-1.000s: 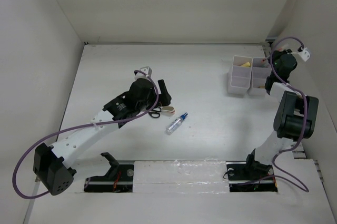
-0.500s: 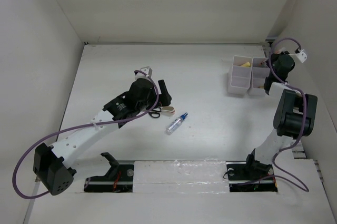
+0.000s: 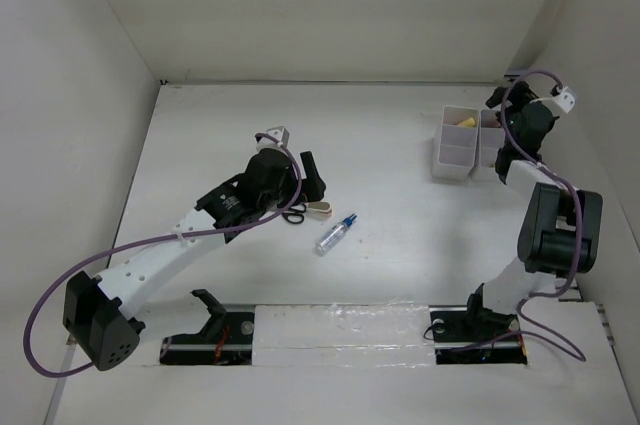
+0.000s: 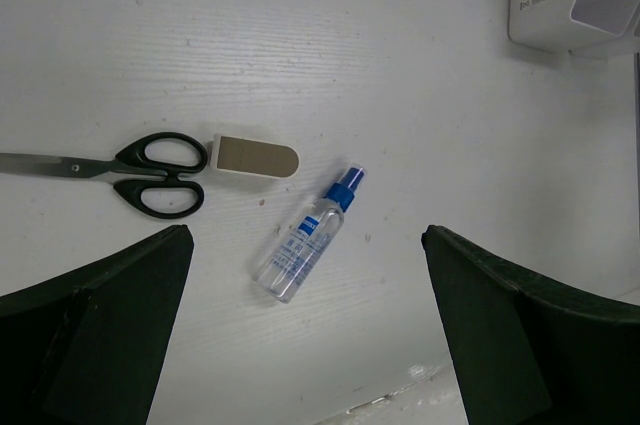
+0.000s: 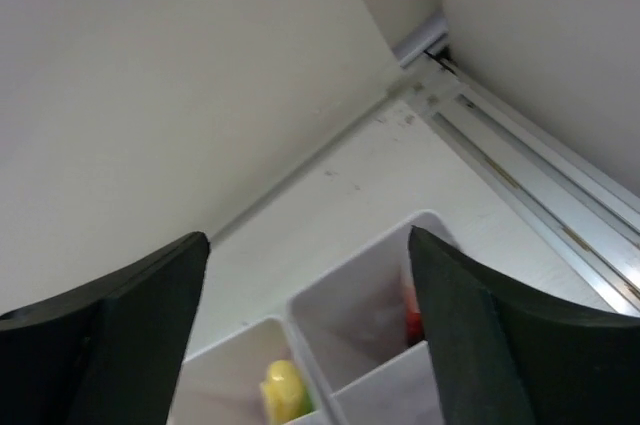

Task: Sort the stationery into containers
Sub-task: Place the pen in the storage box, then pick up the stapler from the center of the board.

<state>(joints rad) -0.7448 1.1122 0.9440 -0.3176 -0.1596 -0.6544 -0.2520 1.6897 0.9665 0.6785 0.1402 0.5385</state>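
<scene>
The left gripper [image 3: 312,177] is hovering above the loose stationery at the middle of the table [image 3: 400,275], its fingers [image 4: 100,335] spread wide and gripping nothing. Under it, the black-handled scissors [image 4: 150,173] are lying leftmost, the beige block [image 4: 257,156] is sitting just beside their handles, and the blue-capped spray bottle [image 4: 310,237] is lying slantwise a little nearer. The bottle looks the likely pick. The wrist should be turning so the fingers close across its narrow body, clear of the block. At the far right, the right gripper [image 5: 308,245] is hanging above the white bins [image 3: 455,157], likewise parted wide and empty.

Counting: one pair of scissors, one block, one bottle and two bins, with one yellow item [image 5: 283,385] and one red item [image 5: 413,323] showing inside.
</scene>
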